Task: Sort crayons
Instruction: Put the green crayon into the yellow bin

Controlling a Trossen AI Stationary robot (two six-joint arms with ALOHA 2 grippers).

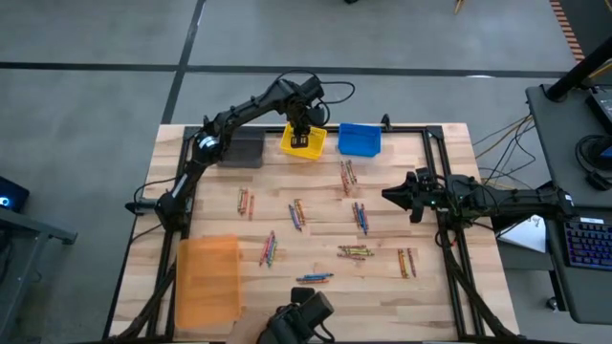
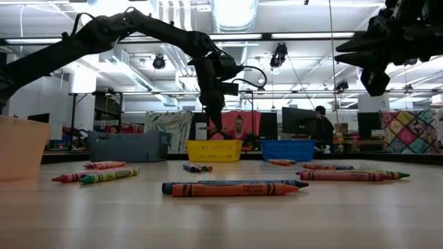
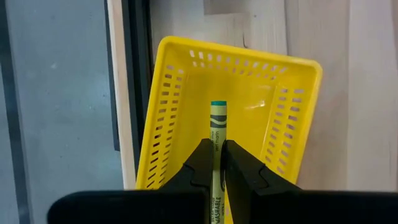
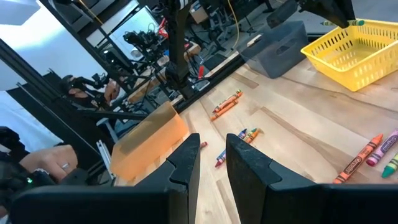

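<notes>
My left gripper (image 3: 217, 144) hangs over the yellow bin (image 3: 168, 81) at the table's far edge, shut on a yellow-green crayon (image 3: 218, 121) that lies roughly level over the bin. From above, this gripper (image 1: 299, 134) sits right on top of the yellow bin (image 1: 290, 145). Several crayons lie scattered in small groups on the wood, such as those at the left (image 1: 245, 201), the centre (image 1: 297, 214) and the front right (image 1: 407, 261). My right gripper (image 1: 390, 195) hovers above the table's right side, its fingers (image 4: 186, 155) slightly apart with nothing between them.
A blue bin (image 1: 360, 139) stands right of the yellow one and a grey bin (image 1: 245, 149) left of it. An orange bin (image 1: 208, 279) sits at the front left. A dark camera mount (image 1: 298, 320) stands at the front edge. People show in the room beyond the table.
</notes>
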